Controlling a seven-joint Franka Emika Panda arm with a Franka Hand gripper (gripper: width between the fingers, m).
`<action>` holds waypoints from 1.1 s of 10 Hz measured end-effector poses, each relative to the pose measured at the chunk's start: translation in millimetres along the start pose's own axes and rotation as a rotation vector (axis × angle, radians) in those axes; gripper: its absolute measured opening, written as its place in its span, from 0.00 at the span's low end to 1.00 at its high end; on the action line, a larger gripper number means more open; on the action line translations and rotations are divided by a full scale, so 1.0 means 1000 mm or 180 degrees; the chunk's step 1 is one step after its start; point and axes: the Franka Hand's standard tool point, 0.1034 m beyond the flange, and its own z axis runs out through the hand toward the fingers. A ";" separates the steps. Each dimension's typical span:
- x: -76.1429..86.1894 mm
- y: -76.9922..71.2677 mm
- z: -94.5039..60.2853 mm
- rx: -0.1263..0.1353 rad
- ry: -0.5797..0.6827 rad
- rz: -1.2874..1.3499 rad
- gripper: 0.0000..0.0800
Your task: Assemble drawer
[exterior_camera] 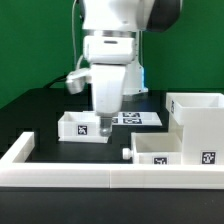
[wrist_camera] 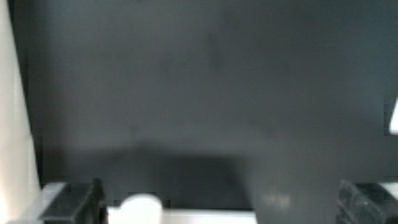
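My gripper (exterior_camera: 104, 116) hangs over the dark table, just beside a small white drawer box (exterior_camera: 83, 126) with a marker tag on its side. A second white drawer box (exterior_camera: 165, 150) with a small knob (exterior_camera: 125, 154) lies nearer the front. A larger white cabinet box (exterior_camera: 196, 114) stands at the exterior view's right. In the wrist view the gripper (wrist_camera: 221, 205) is open wide with nothing between the fingers (wrist_camera: 71, 202). A white rounded piece (wrist_camera: 137, 208) shows close to one finger, and I cannot tell what it is.
The marker board (exterior_camera: 137, 118) lies on the table behind the gripper. A long white L-shaped wall (exterior_camera: 60, 172) runs along the front and the exterior view's left. A white strip (wrist_camera: 9, 100) lines one edge of the wrist view.
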 end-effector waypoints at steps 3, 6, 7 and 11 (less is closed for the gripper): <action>-0.013 0.015 0.009 0.0022 0.0287 -0.0022 0.81; -0.016 0.016 0.022 0.0080 0.0601 0.0039 0.81; -0.013 0.016 0.028 0.0112 0.0708 0.0042 0.81; 0.022 0.025 0.030 0.0139 0.0771 0.0189 0.81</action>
